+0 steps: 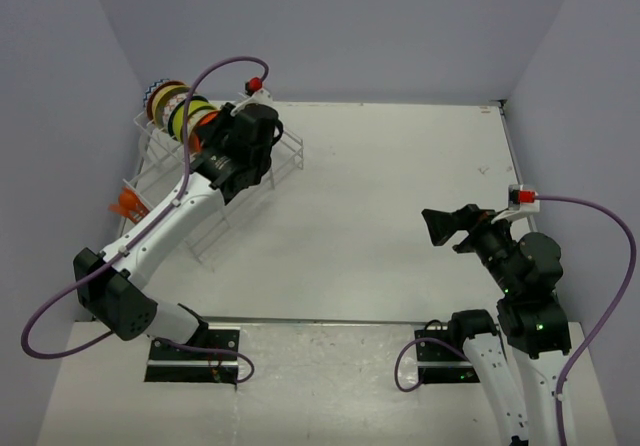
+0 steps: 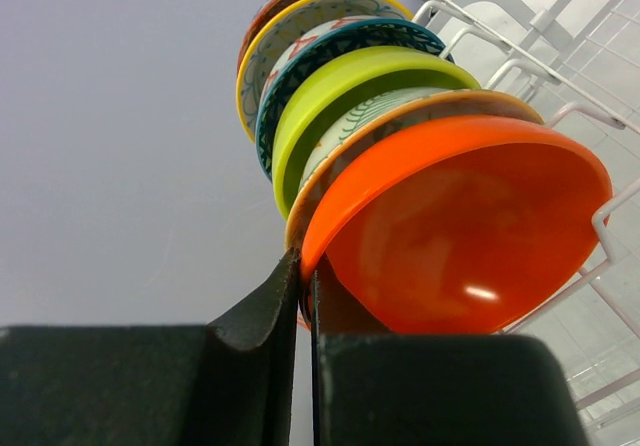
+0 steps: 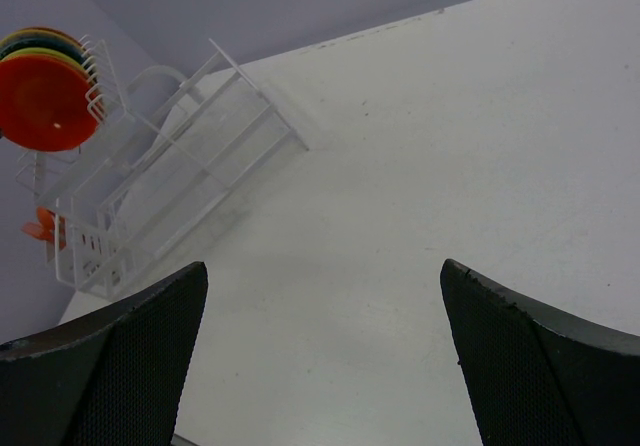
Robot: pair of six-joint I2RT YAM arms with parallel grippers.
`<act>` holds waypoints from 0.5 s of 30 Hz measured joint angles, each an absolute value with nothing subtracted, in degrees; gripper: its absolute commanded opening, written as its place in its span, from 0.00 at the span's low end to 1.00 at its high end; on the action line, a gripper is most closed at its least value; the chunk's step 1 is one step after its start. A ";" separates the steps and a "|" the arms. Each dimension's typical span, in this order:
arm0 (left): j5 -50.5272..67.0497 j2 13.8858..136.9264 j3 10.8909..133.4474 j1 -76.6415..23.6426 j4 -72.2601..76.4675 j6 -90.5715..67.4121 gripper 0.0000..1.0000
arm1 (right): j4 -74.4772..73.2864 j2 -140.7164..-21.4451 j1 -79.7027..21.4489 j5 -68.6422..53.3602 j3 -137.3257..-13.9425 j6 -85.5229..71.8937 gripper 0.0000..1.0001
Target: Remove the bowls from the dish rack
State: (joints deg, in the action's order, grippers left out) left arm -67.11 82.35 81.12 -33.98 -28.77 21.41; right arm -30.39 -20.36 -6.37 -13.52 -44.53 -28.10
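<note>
Several bowls [image 1: 172, 104] stand on edge in a row at the far end of the white wire dish rack [image 1: 215, 241], at the table's left. In the left wrist view the nearest is the plain orange-red bowl [image 2: 460, 226]; behind it come a patterned one, the lime-green bowl [image 2: 340, 86] and further patterned ones. My left gripper [image 2: 305, 271] is shut on the upper rim of the orange-red bowl, one finger inside it and one behind. My right gripper [image 1: 440, 228] hangs open over bare table at the right, holding nothing. In its own view it [image 3: 322, 266] faces the rack [image 3: 150, 196].
A small orange object [image 1: 128, 204] sits at the rack's near left corner. Grey walls close in on the left, back and right. The rack's wire dividers [image 2: 600, 226] stand right beside the held bowl.
</note>
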 measured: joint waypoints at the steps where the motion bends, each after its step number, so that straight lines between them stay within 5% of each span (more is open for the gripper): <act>1: -67.33 82.35 81.12 -34.11 -28.16 21.80 0.00 | -30.35 -20.36 -6.37 -13.52 -44.53 -28.10 0.99; 15: -69.87 82.30 81.08 -38.41 -25.08 24.75 0.00 | -29.32 -20.43 -6.37 -13.52 -44.53 -28.58 0.99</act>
